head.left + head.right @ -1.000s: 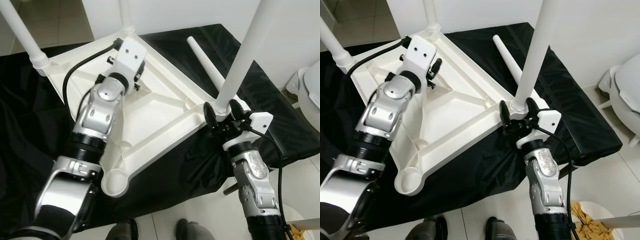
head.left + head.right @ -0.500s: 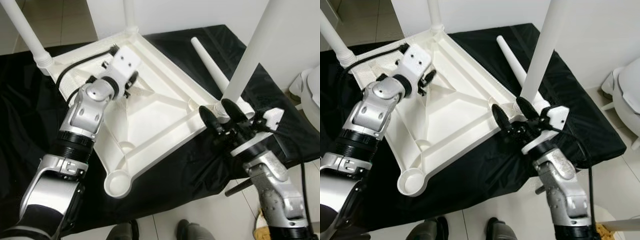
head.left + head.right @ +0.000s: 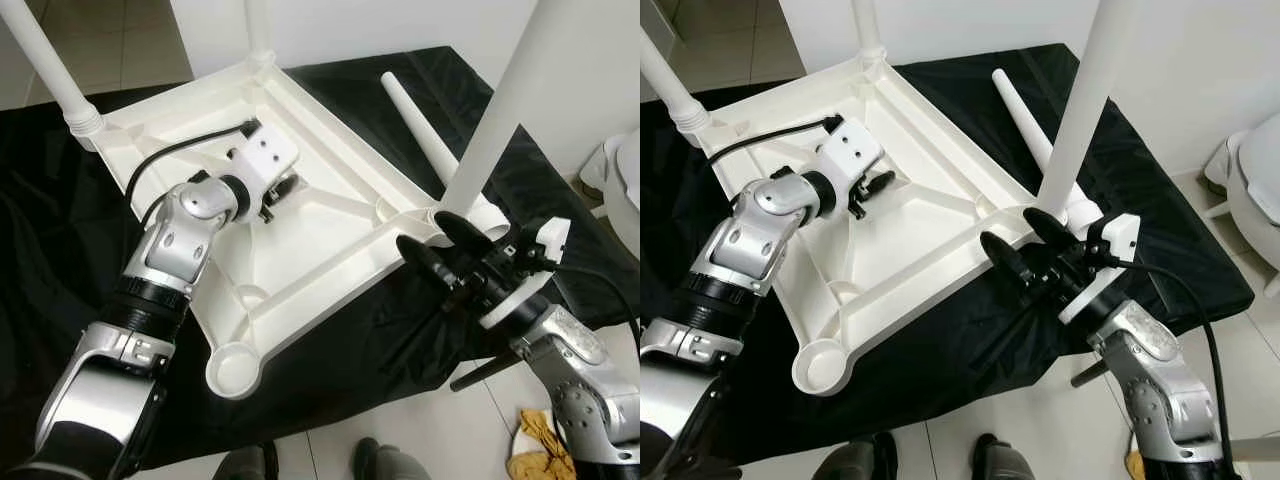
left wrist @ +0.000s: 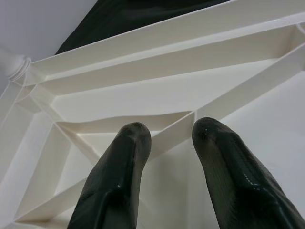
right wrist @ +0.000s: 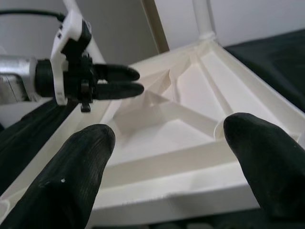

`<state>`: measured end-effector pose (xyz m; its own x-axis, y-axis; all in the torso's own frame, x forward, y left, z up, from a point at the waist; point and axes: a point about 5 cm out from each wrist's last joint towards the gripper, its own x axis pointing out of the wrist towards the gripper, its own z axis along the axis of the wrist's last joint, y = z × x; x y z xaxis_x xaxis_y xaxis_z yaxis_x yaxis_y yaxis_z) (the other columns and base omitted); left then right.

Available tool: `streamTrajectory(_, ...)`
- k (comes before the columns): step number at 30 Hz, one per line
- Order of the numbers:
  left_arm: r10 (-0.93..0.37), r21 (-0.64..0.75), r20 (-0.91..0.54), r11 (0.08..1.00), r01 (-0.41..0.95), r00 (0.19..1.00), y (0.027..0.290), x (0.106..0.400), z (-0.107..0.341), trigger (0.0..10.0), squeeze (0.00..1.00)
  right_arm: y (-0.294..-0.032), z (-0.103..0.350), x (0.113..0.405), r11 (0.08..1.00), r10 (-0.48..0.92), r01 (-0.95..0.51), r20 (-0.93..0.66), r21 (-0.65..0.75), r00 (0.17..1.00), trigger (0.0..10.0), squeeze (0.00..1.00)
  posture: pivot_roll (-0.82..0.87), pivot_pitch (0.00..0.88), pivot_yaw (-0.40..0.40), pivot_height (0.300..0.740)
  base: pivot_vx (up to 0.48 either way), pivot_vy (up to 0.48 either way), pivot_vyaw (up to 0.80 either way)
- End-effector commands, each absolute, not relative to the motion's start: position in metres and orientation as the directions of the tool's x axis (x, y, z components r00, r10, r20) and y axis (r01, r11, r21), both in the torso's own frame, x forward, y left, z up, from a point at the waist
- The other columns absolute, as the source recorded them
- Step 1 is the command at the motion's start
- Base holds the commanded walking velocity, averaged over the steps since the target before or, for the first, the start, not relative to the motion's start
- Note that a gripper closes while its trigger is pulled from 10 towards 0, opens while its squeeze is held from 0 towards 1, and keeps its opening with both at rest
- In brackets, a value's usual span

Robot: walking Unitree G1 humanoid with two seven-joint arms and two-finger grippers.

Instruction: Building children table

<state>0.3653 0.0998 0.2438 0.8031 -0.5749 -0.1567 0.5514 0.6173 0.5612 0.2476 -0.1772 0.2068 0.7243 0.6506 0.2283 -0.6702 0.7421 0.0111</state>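
- The white moulded-plastic children's table top lies upside down on a black cloth-covered surface, ribbed underside up. Three white tubular legs stand in corner sockets; the near corner socket is empty.
- The fourth white tapered leg lies loose on the cloth beyond the far edge of the top.
- Right gripper: fingers spread wide apart, holding nothing, just beside the base of the fitted near-right leg.
- Left gripper: fingers slightly apart, empty, over the central ribs.
- Risk: the standing leg lies between the right gripper and the loose leg; a direct reach may knock it and tip or slide the top.
- Risk: with neither gripper bracing the top, it may shift on the cloth.
- Nearby: shoe tips on the tiled floor close to the near edge; a yellow cloth lower right.
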Motion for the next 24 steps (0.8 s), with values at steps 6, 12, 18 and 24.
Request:
streamTrajectory(6, -0.613, 0.558, -0.198, 0.571, 0.602, 0.765, 0.092, 0.359, 0.234, 10.0, 0.0, -0.175, 0.204, 0.236, 0.702, 0.698, -0.712, 0.183, 0.021, 0.693, 10.0, 0.0, -0.06, 0.19, 0.07, 0.74, 0.0, 0.0, 0.0)
streamTrajectory(12, -0.617, 0.555, -0.241, 0.546, 0.628, 0.749, 0.083, 0.36, 0.221, 10.0, 0.0, -0.172, 0.196, 0.221, 0.655, 0.748, -0.755, 0.117, 0.029, 0.653, 10.0, 0.0, -0.08, 0.196, 0.077, 0.74, 0.0, 0.0, 0.0)
streamTrajectory(18, -0.585, 0.55, -0.267, 0.56, 0.619, 0.766, 0.081, 0.365, 0.213, 10.0, 0.0, -0.169, 0.194, 0.215, 0.638, 0.763, -0.769, 0.104, 0.035, 0.638, 10.0, 0.0, -0.08, 0.199, 0.083, 0.74, 0.0, 0.0, 0.0)
streamTrajectory(24, -0.51, 0.546, -0.299, 0.601, 0.583, 0.806, 0.085, 0.375, 0.205, 10.0, 0.0, -0.166, 0.192, 0.207, 0.621, 0.778, -0.782, 0.087, 0.041, 0.622, 10.0, 0.0, -0.1, 0.202, 0.092, 0.74, 0.0, 0.0, 0.0)
